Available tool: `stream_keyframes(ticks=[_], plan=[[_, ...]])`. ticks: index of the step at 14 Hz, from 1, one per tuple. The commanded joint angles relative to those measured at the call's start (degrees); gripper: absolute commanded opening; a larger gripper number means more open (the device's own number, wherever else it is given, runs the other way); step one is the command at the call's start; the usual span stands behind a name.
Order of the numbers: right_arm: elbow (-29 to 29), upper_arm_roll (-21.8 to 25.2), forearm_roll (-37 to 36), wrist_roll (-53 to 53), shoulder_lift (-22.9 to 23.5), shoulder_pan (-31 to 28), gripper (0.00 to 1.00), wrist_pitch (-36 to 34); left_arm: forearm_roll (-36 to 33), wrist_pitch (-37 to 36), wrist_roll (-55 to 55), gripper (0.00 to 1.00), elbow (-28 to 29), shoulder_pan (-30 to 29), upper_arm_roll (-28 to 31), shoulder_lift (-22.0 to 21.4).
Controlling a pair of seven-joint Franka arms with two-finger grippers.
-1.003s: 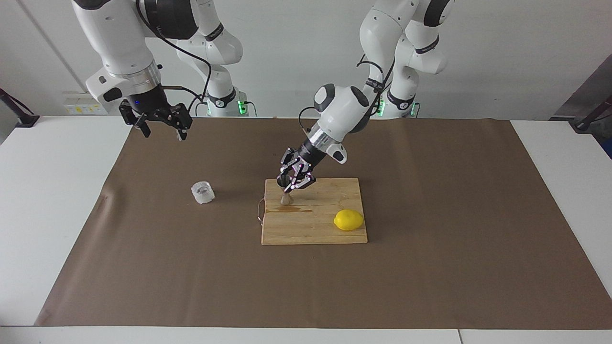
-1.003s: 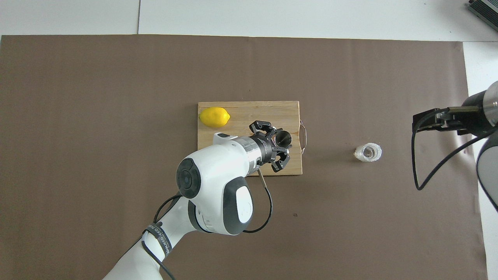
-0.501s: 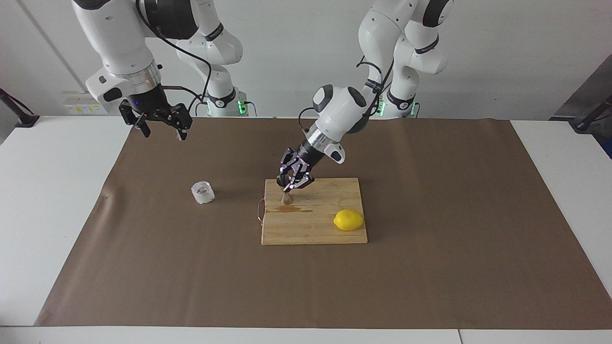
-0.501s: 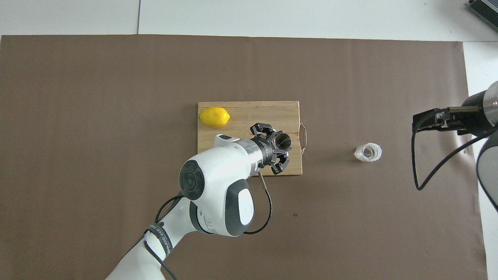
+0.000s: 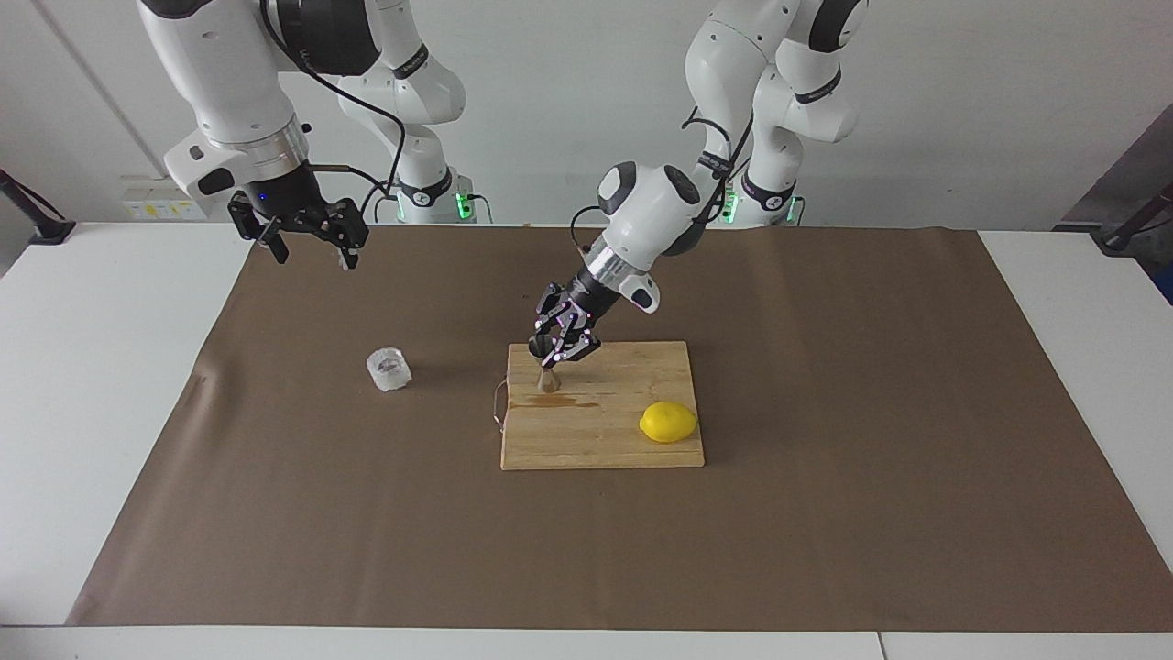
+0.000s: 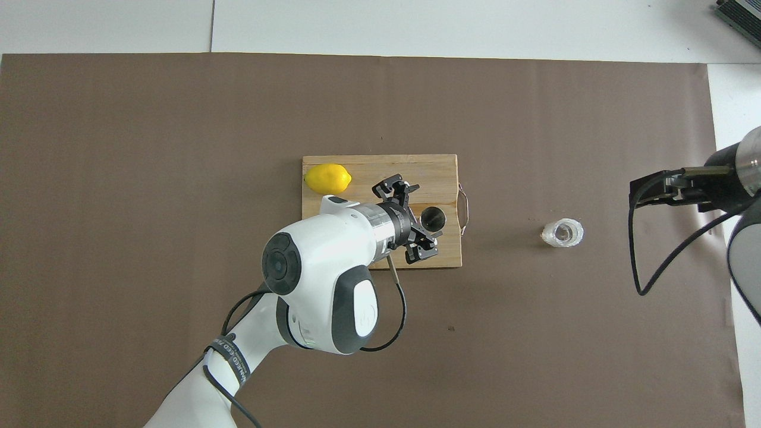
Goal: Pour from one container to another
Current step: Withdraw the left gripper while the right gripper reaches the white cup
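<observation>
- The right gripper (image 5: 310,247) hangs in the air over the brown paper mat (image 5: 825,440) near the right arm's end of the table (image 5: 101,385). Its two fingers stand spread wide apart and hold nothing; that arm waits.
- The clear faceted glass cup (image 5: 389,368) stands upright on the mat, well apart from the wooden board and toward the right arm's end. It is short and whitish-transparent with ridged sides; whether anything is in it cannot be told.
- The steel jigger (image 5: 546,365) stands upright on the cutting board (image 5: 605,431), at the corner nearest the robots and toward the glass cup. It has a shiny hourglass shape with a narrow waist, and from overhead its mouth shows as a dark round opening (image 6: 433,218); its contents cannot be made out.
- The left gripper (image 5: 561,337) is tilted down beside the jigger's upper cone. Its fingers are spread open to either side of the cup and grip nothing; whether a fingertip touches the metal cannot be told.
- The board is pale, straight-grained wood, rectangular, with a thin wire loop handle (image 6: 463,208) at the end toward the glass, and a darker streak on it just beside the jigger's foot.
- A smooth yellow lemon (image 5: 668,422) lies on the board at the corner farthest from the jigger.
</observation>
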State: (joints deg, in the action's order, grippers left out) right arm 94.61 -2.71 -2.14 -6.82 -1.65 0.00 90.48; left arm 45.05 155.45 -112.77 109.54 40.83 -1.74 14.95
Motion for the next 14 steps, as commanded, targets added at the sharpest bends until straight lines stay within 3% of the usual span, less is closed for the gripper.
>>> stream_keyframes(ticks=[1, 5, 12, 14], plan=[[-0.2, -0.5, 1.6, 1.6, -0.6, -0.4, 1.0, -2.4, -6.4, -12.2, -0.3, 1.0, -1.1, -0.4, 4.4, -5.5], [1.8, -0.5, 1.7, 9.4, -1.2, -0.7, 1.0, 1.1, -16.2, -26.3, 5.9, 1.0, -9.1, -6.9, 6.2, -5.6], [17.0, -0.1, 1.7, 41.2, -2.8, -2.2, 1.0, 16.0, -18.7, -28.3, 41.9, 1.0, -9.3, -13.7, 6.7, -7.2], [21.5, -0.1, 1.8, 46.9, -2.7, -3.6, 1.0, 20.1, -20.9, -32.3, 50.2, 1.0, -9.3, -16.6, 6.7, -8.4]])
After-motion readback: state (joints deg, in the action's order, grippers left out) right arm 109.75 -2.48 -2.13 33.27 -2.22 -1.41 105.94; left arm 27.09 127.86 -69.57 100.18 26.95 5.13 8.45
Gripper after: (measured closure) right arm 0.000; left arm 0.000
